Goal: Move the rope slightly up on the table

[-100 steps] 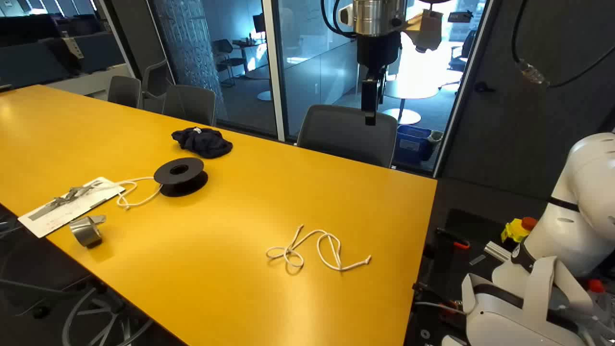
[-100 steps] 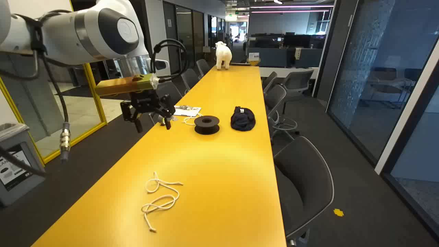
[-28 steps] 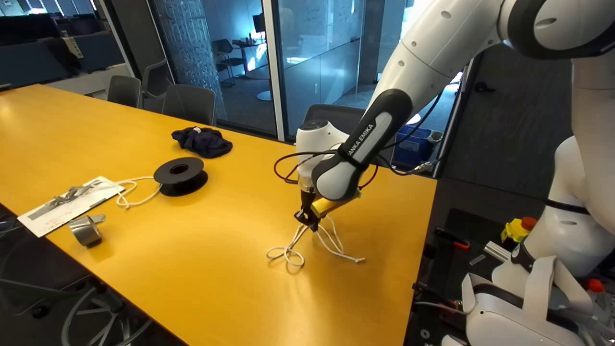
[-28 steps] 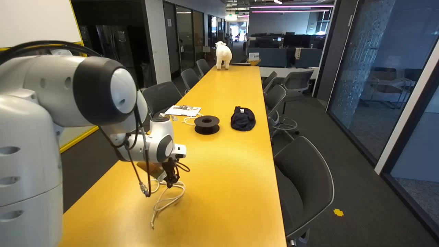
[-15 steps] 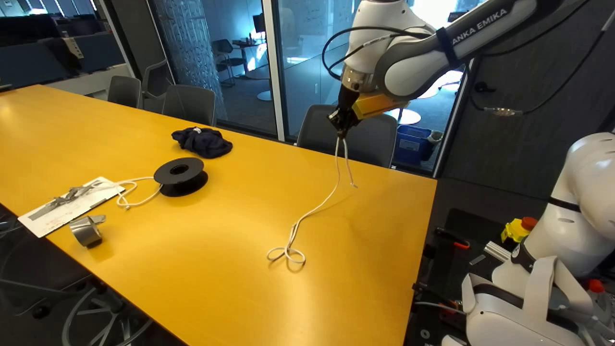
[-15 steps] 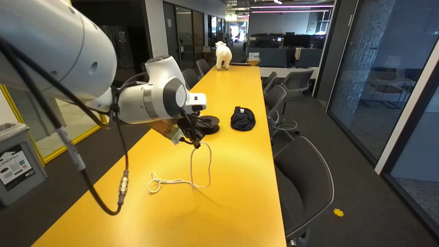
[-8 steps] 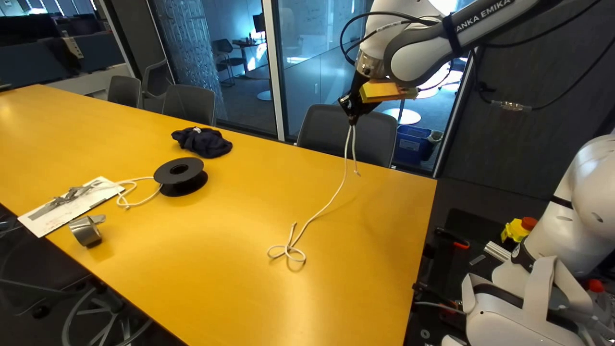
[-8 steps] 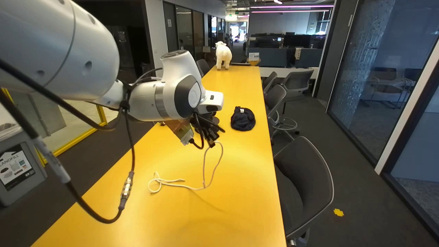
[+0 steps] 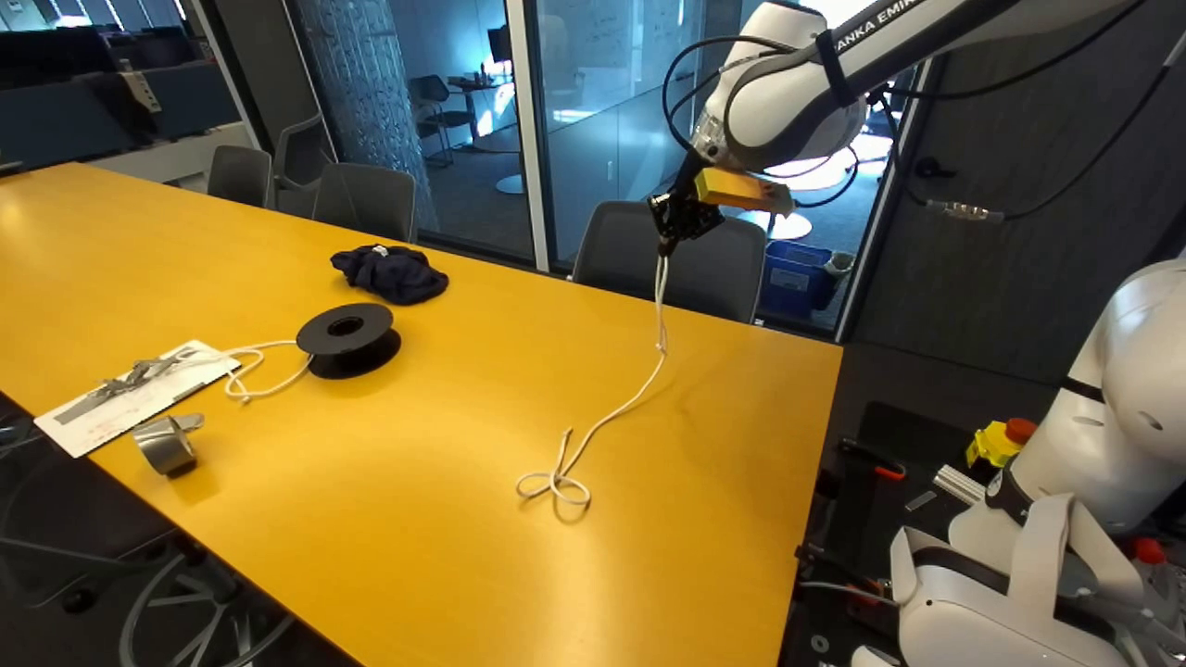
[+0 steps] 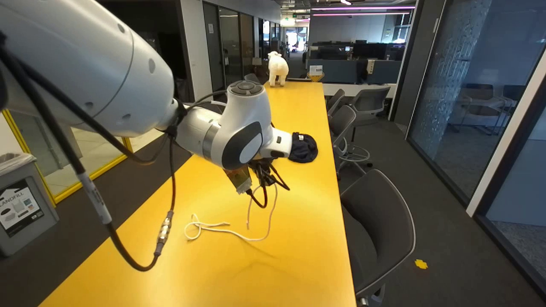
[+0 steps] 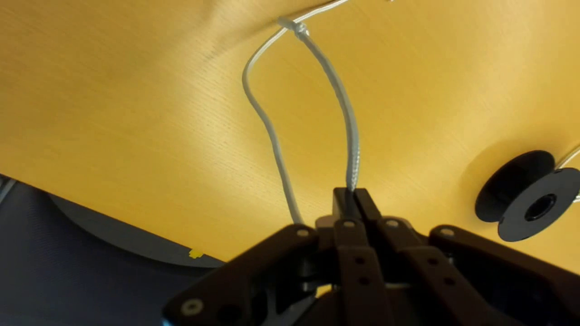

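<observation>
The whitish rope [image 9: 661,306] hangs from my gripper [image 9: 666,246], which is raised above the glossy yellow table [image 9: 417,519]. Two strands drop from the fingertips; one ends in a small knot, and the other runs down to loose loops lying on the tabletop. In an exterior view the rope [image 10: 256,239] curves across the table, with the gripper [image 10: 271,181] partly hidden behind the wrist and its cables. Seen from the wrist, the gripper [image 11: 354,195] is shut with the rope [image 11: 353,140] pinched between its tips, the second strand passing behind the left finger.
A black spool [image 9: 345,338] with its own cord stands farther along the table, near a dark cloth cap [image 9: 389,274]. A roll of tape [image 9: 167,446] and a flat white board [image 9: 139,412] lie by one edge. A chair [image 9: 611,245] stands beyond the opposite edge.
The rope lay wholly on the table before; my gripper has since closed on it and lifted part of it. Over the last half second the wrist has tilted and dipped slightly.
</observation>
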`<action>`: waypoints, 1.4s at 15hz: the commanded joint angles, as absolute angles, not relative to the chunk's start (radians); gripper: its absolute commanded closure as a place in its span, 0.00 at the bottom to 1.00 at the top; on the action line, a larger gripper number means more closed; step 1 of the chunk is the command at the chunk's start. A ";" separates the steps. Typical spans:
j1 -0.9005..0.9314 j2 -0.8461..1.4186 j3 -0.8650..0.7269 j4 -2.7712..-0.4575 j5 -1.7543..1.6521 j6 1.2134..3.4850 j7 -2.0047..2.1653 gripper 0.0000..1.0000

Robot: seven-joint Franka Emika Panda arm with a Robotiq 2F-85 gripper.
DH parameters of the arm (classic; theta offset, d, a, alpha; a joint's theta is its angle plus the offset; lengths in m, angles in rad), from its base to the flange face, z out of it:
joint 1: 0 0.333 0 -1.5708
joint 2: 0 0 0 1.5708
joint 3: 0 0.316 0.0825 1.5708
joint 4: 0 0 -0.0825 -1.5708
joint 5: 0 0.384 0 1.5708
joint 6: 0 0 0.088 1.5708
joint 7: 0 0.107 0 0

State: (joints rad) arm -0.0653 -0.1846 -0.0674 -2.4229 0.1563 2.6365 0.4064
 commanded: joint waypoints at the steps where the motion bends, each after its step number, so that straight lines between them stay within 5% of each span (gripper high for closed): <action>1: -0.058 -0.208 -0.116 -2.473 0.310 2.648 0.226 0.99; 21: -0.061 -0.169 -0.219 -2.622 0.525 2.625 -0.100 0.99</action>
State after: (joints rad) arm -0.0980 -0.1840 -0.2343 -2.6533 0.4603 2.6308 -0.0545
